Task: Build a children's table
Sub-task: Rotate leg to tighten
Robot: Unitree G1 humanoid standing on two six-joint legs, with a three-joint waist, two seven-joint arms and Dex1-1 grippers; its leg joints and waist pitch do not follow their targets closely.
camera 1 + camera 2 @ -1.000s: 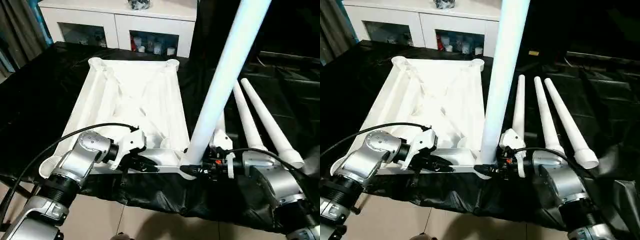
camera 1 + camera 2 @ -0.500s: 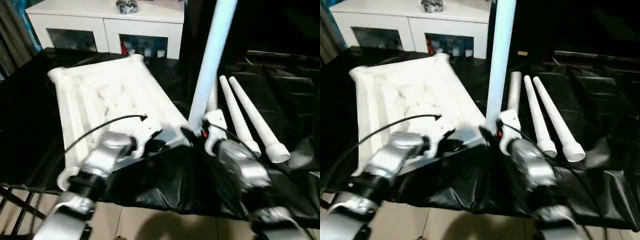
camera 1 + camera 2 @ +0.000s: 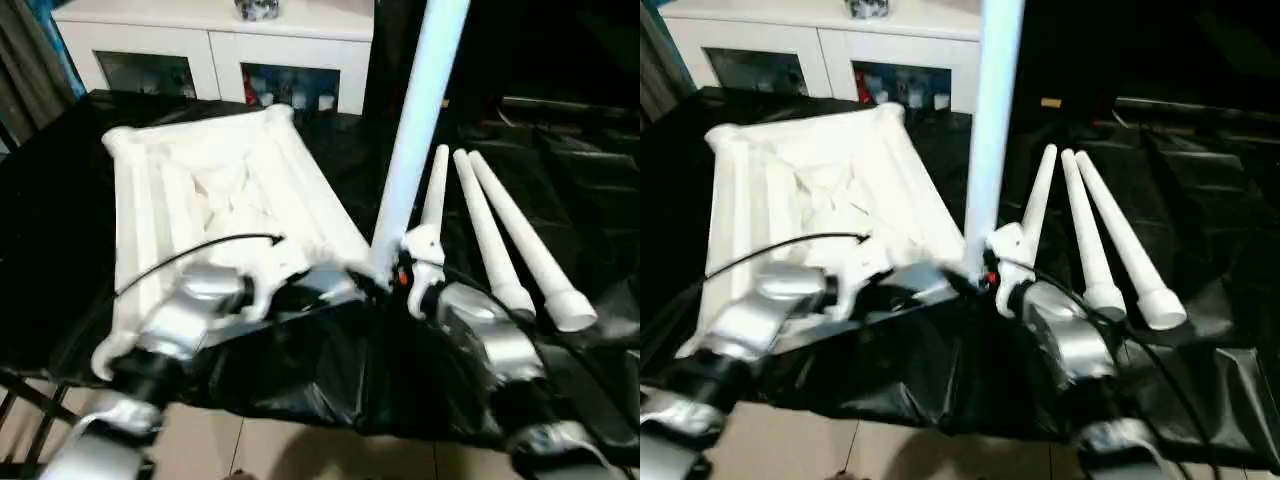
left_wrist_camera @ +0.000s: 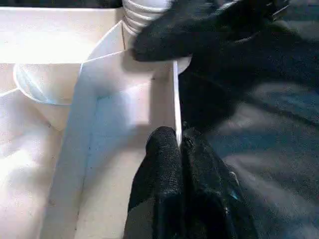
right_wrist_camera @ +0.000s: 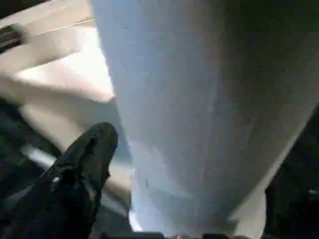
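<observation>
The left gripper [image 4: 178, 149] pinches the tabletop's [image 3: 200, 190] near rim wall; the right gripper [image 3: 385, 280] sits at the upright leg's [image 3: 415, 120] base (jaw state unclear). I judge this leg-seating: next, press it firmly into its corner socket. Right of the tabletop, three spare legs [image 3: 500, 240] lie on black sheeting [image 3: 60, 230]; a white cabinet [image 3: 215, 45] stands beyond.

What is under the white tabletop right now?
The tabletop lies ribs-up on a black sheet that spreads out on every side. What the sheet rests on is covered. Three loose legs lie on the same sheet beside it.
</observation>
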